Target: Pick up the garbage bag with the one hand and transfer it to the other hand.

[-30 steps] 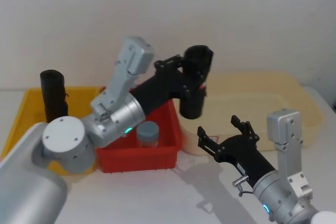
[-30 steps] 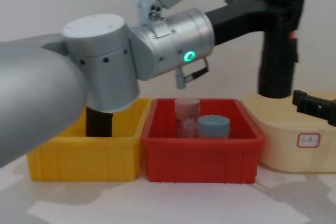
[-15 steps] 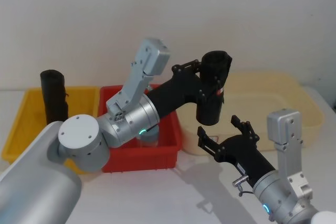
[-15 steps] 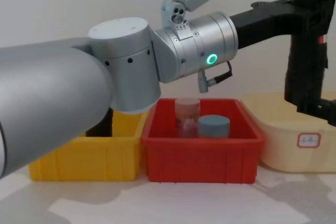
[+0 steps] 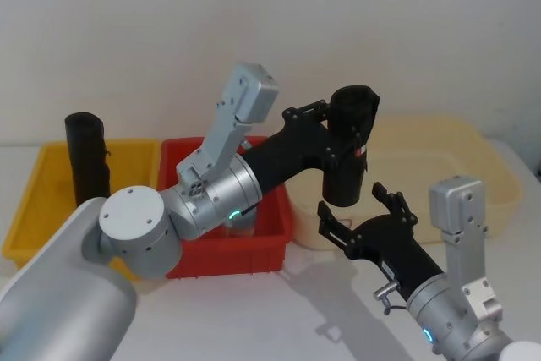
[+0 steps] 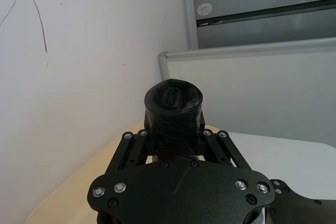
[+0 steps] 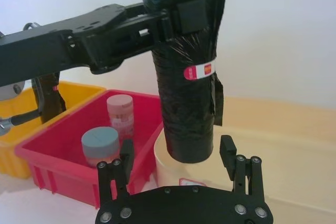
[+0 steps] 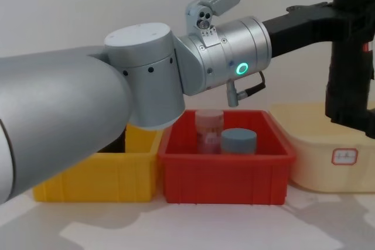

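Glossy black bag roll [image 5: 347, 182], left claw [image 5: 340, 131] clamped

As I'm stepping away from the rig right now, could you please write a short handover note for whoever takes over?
Left gripper: shut on the garbage bag roll, held upright in the air near the beige tub.
Right gripper: open just under the roll, not gripping it.
Done: pickup.
Left: right gripper closes on the roll, then left lets go.
Another black roll stands in the yellow bin.
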Robot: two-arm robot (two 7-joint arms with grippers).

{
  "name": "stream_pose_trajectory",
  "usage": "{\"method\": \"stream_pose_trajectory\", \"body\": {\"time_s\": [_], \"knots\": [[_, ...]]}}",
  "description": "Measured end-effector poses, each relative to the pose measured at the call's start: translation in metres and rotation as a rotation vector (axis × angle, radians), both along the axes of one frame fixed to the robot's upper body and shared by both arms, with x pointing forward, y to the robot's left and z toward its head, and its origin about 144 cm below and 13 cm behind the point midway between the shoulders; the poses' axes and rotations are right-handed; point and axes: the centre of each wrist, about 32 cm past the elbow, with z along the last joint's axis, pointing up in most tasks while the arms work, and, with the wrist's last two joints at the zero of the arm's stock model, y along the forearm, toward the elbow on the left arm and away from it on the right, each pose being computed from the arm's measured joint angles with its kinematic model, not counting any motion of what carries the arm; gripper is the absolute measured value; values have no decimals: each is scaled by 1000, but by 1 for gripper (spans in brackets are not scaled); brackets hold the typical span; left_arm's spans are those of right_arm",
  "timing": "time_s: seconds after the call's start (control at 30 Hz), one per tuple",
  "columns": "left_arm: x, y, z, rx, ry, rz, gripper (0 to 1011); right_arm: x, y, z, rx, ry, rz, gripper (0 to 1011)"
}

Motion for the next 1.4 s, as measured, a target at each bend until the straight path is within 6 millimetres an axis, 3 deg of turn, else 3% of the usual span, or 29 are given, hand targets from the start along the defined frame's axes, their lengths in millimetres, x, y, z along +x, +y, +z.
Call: {"method": "stream_pose_trajectory", "body": {"time_s": [0.67,1.4], "knots": [[0,-2,-1,-1,8,-8,374,10,7,-4,-120,-121,-33,999],[0,-2,-1,-2,10,-9,374,38,23,1,-141,-142,-93,966]]}}
